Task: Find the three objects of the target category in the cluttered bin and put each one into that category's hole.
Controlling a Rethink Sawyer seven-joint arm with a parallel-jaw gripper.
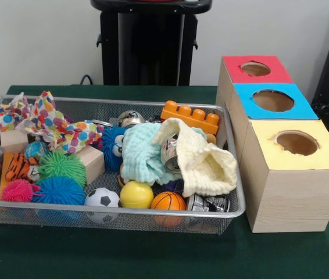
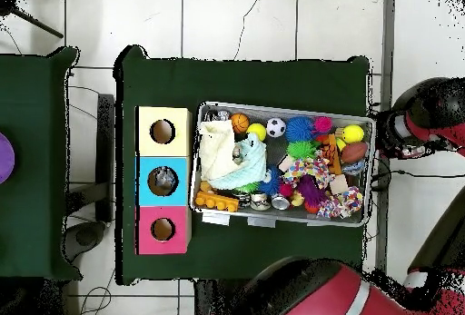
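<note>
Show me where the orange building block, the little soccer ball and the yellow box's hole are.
orange building block (image 1: 190, 117), front view, middle of its studded top.
soccer ball (image 1: 102, 198), front view, centre of its visible face.
yellow box's hole (image 1: 296, 142), front view, inside the round opening.

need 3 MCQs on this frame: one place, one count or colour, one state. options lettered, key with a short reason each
1. In the front view, where is the small basketball?
A. at the bin's near rim
B. on the yellow box
C. on the table outside the bin

2. How many holed boxes stand beside the bin?
A. two
B. three
C. four

3. The orange toy brick is:
A. in the bin
B. in a hole
C. on the floor

Key: A, it lies by the near rim; B, red, blue and yellow; A, it rests at the bin's back.
</note>
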